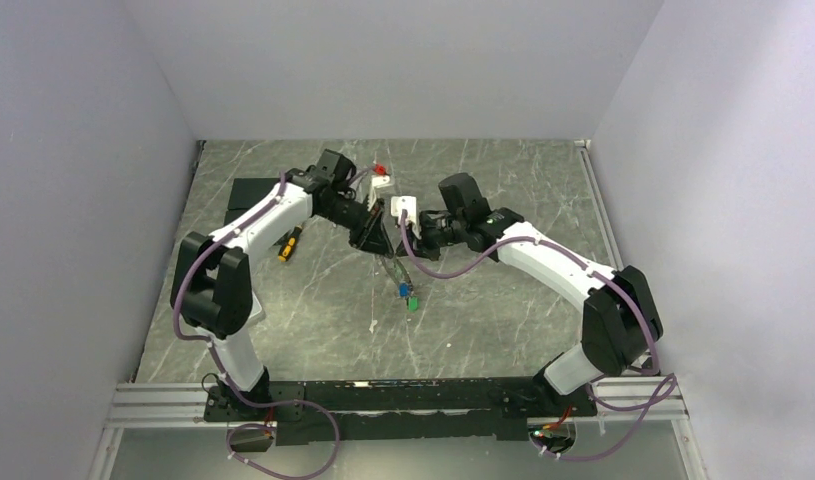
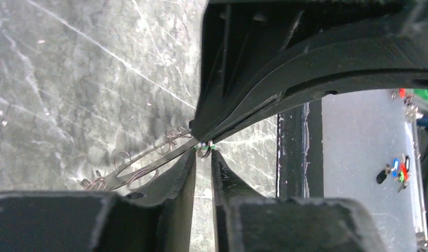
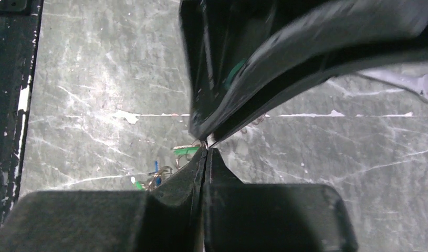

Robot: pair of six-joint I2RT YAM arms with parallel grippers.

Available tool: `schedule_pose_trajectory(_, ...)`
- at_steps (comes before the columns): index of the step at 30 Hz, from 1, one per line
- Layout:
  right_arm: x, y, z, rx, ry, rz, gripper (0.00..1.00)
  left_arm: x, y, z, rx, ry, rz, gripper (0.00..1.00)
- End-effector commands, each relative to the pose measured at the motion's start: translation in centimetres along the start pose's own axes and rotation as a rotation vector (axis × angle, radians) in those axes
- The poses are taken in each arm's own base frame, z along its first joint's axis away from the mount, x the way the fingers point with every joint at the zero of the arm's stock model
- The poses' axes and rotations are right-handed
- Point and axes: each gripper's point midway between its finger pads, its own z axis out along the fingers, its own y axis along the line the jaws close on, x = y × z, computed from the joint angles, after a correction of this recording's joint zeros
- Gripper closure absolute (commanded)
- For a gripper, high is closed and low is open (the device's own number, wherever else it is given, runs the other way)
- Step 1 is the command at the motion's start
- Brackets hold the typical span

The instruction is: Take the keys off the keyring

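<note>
Keyring (image 2: 148,165): a thin wire band with small loops, seen edge-on, slanting away from your two tool tips above the table (image 1: 483,300).
Keys (image 3: 185,151): green and blue heads are bunched at the ring's far end. You cannot tell whether they touch the table.
Left tool (image 2: 204,157): open to a narrow slit, not gripping the ring's wire at its tips.
Right tool (image 3: 205,152): fingers pressed together, tip to tip with your left tool. You cannot tell what they grip.
Wrench (image 3: 424,84): silver, lying flat, well apart.

Top view wide; wrists close, sharing table (image 1: 483,300).
</note>
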Motion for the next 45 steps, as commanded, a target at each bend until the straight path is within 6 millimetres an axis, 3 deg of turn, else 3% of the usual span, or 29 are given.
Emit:
schedule_pose_trajectory(1,-1.5,-1.1,-0.3,0.069,-0.094,0.038,1.00,-2.7,-0.1,-2.5,0.029,-0.175,-0.043,0.73)
schedule_pose_trajectory(7,-2.0,-2.3,-0.8,0.124,-0.216,0.178,1.00,-2.3,-0.1,-3.2,0.056,-0.252,-0.130,0.62)
schedule_pose_trajectory(14,-2.6,-3.2,-1.0,0.152,-0.346,0.269,1.00,-1.1,0.6,-3.0,0.064,-0.272,-0.185,0.61)
schedule_pose_trajectory(31,-2.2,-2.2,-0.9,0.127,-0.466,0.375,1.00,0.1,1.7,-1.4,0.109,-0.302,-0.268,0.60)
schedule_pose_trajectory(35,-2.1,-2.2,-0.8,0.127,-0.474,0.395,1.00,0.2,1.5,-1.0,0.124,-0.298,-0.269,0.67)
schedule_pose_trajectory(42,-2.1,-1.9,-0.8,0.120,-0.491,0.405,1.00,0.3,1.4,-0.5,0.152,-0.300,-0.288,0.98)
schedule_pose_trajectory(45,-2.2,-1.8,-0.8,0.117,-0.502,0.405,1.00,0.4,1.3,-0.4,0.165,-0.297,-0.300,1.00)
